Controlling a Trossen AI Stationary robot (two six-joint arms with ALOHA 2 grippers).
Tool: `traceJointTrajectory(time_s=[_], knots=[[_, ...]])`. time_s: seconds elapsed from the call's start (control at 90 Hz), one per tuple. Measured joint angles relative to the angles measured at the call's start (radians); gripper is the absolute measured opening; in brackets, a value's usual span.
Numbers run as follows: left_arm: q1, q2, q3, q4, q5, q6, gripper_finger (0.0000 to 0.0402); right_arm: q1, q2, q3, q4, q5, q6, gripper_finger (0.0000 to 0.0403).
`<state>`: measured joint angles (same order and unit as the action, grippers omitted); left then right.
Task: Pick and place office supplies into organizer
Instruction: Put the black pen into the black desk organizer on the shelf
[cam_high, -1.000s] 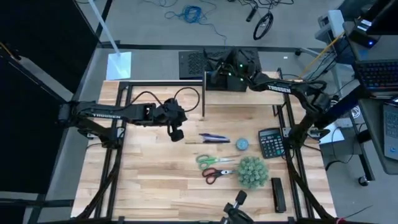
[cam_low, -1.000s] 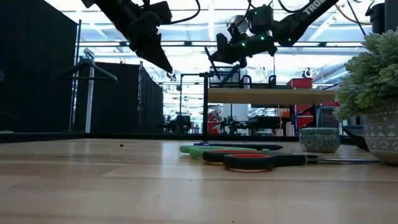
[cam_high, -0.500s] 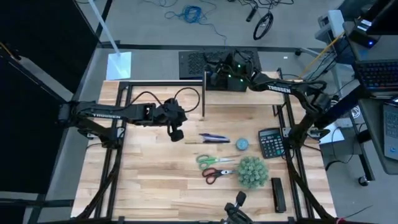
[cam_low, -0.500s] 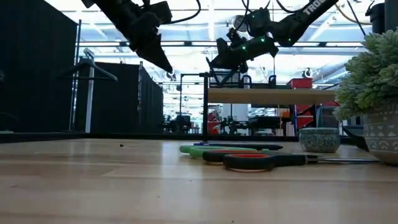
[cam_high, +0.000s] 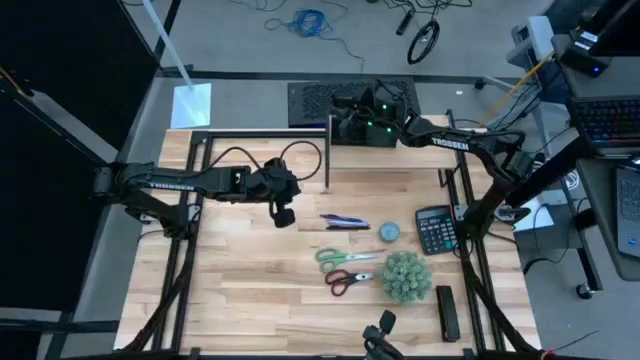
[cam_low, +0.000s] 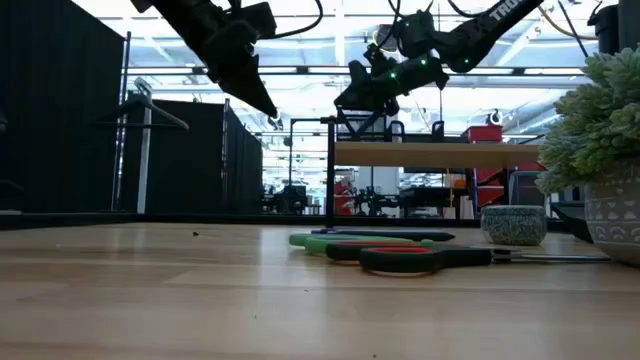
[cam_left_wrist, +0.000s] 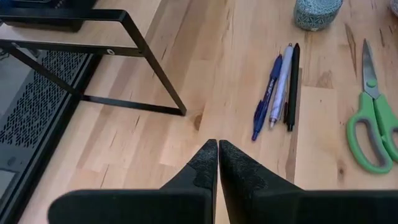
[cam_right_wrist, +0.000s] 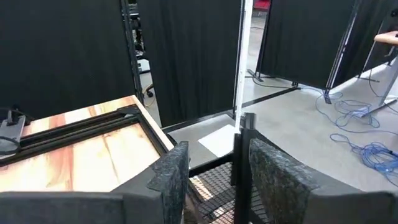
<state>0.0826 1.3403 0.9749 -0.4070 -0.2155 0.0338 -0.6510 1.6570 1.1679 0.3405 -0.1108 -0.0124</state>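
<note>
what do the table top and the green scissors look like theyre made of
Table top: looks like wood, pale joined planks with visible grain and knots, and a smooth, slightly glossy finish. Green scissors: handles look like matte moulded plastic, green with grey linings inside the finger loops; blades look like bare metal, grey with a dull sheen. The exact materials can't be confirmed from looks alone.

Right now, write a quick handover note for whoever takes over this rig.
Left gripper: jaws shut, empty, hanging above the table just short of the pens.
Right gripper: jaws open, empty, up over the organizer on the shelf riser at the back of the table.
Supplies on the table: three pens side by side, the small round disc beside them, the green scissors and the red scissors nearer the plant ball.
Done: no supplies visibly placed.
Left: pens, disc and both scissors all go into the organizer.
</note>
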Motion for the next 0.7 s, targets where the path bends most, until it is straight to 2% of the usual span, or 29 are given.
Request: traceJointTrajectory(time_s=[0.378, 0.7], knots=[[0.000, 0.000, 0.000, 0.000, 0.003, 0.000, 0.0003, 0.069, -0.146, 0.000, -0.049, 0.006, -0.037, 0.0164], [0.000, 0.000, 0.000, 0.000, 0.003, -0.001, 0.0003, 0.212, -0.233, 0.000, -0.420, 0.006, -0.059, 0.0164]])
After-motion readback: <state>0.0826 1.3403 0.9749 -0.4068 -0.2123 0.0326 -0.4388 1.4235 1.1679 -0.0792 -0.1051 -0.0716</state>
